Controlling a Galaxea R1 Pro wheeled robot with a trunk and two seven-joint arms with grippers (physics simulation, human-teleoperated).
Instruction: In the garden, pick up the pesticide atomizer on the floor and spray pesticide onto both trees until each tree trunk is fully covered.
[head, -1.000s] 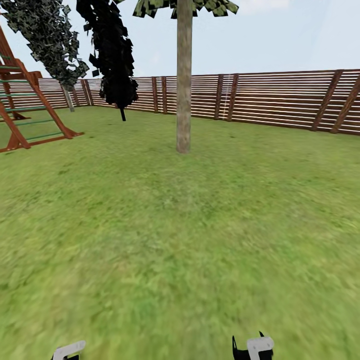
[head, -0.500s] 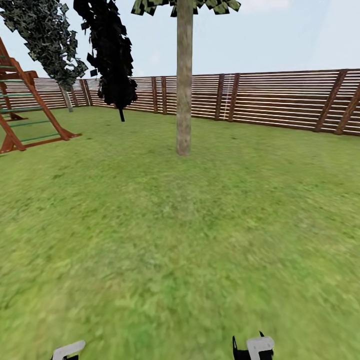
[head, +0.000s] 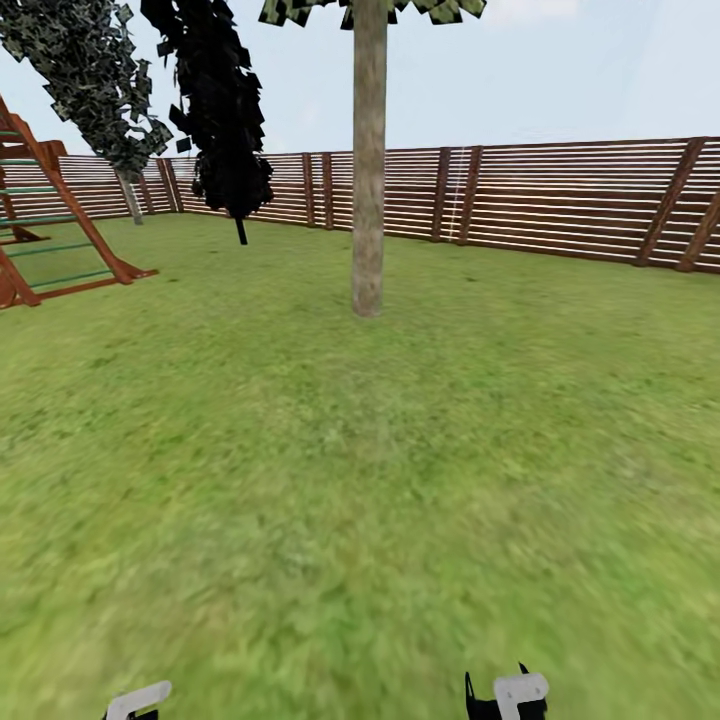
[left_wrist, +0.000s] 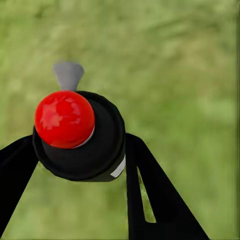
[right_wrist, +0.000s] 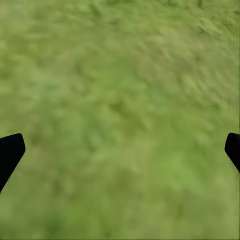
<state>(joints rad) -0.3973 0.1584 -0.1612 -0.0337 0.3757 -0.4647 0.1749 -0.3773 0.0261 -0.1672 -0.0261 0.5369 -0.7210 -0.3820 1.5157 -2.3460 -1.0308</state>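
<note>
- Left gripper (left_wrist: 75, 165): black fingers closed against both sides of the sprayer (left_wrist: 80, 135), a dark round body with a red knob on top and a grey nozzle poking out past it. Grip looks firm, and the sprayer is off the ground with grass under it.
- Right gripper (right_wrist: 120, 150): fingers spread wide, only the two tips at the frame edges, nothing between them but lawn.
- In the head view both wrists sit at the bottom edge, left (head: 138, 700) and right (head: 508, 695), tucked low in carry posture.
- Change over the last second: the whole head picture shifts slightly. The tree trunk (head: 368, 160) base sits a touch lower and the wooden climbing frame (head: 50, 220) slides toward the left edge. That's camera/base motion, not the things moving. My read: the robot is rolling forward toward the tree.
- The trunk stands mid-lawn, well apart from the robot, with the slat fence (head: 560, 200) behind it and a black cypress (head: 220, 110) near the far left corner of the garden.
- Judgement: pickup done, spraying not started. Still too far out; close the gap, then raise the left arm and aim the nozzle at the trunk.
</note>
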